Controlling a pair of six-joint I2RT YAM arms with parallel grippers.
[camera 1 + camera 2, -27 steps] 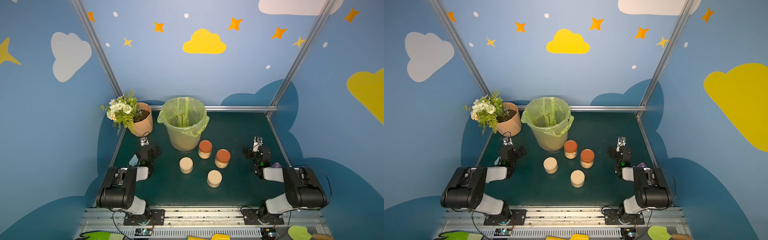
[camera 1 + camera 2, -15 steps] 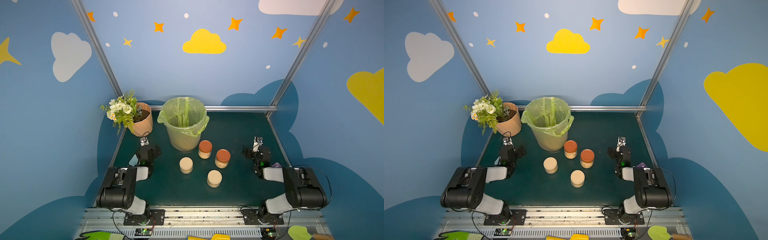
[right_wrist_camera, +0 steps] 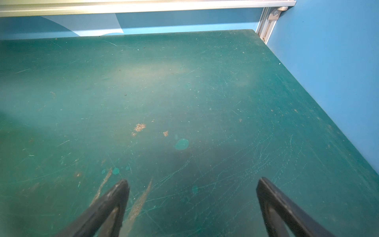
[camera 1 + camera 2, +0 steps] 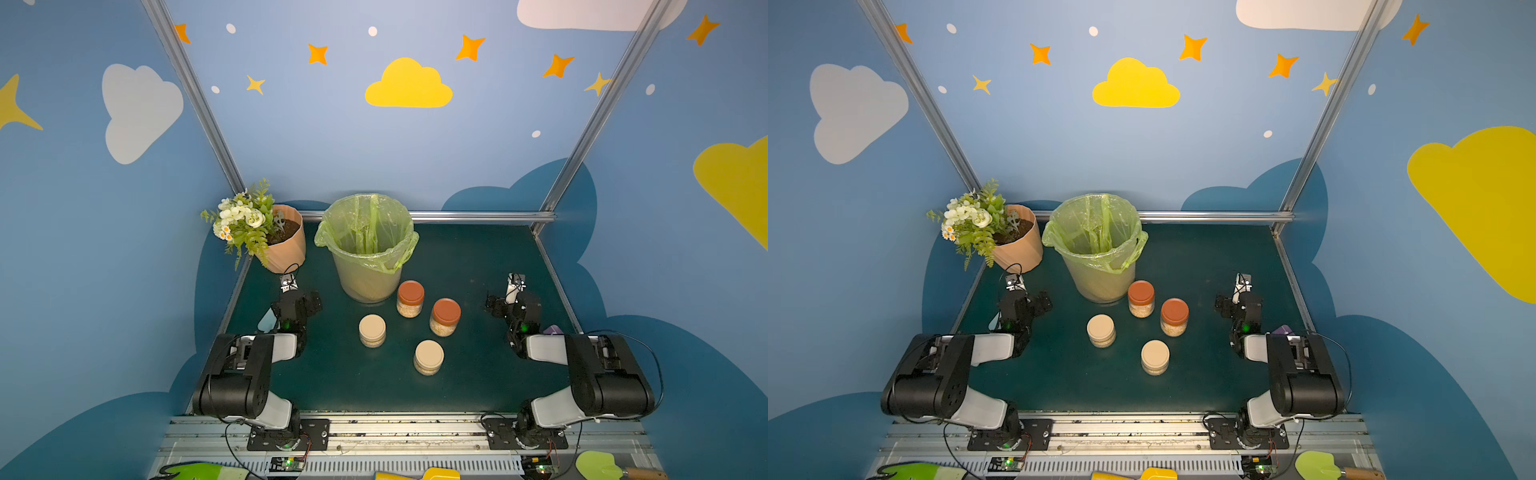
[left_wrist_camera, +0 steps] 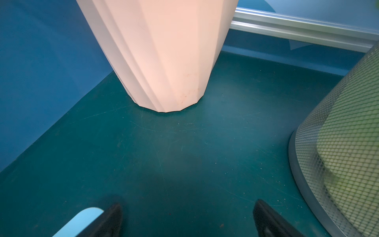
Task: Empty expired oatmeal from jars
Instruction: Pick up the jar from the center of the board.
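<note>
Several small clear glass jars stand closed in the middle of the green table. Two have rust-orange lids [image 4: 410,293] [image 4: 446,311] and two have beige lids [image 4: 372,327] [image 4: 429,354]; both top views show them, e.g. a rust-lidded jar [image 4: 1140,293]. Pale tan oatmeal [image 4: 409,309] shows through the glass. My left gripper [image 5: 187,205] rests low at the table's left side, open and empty, well left of the jars. Over at the right side my right gripper [image 3: 192,182] is open too, with only bare table between its fingers.
A mesh bin with a green bag [image 4: 332,239] stands just behind the jars, also in the left wrist view [image 5: 344,143]. A peach flower pot [image 4: 291,253] sits at the back left, right ahead of the left gripper [image 5: 164,57]. Blue walls and an aluminium rail [image 4: 478,216] close the table in.
</note>
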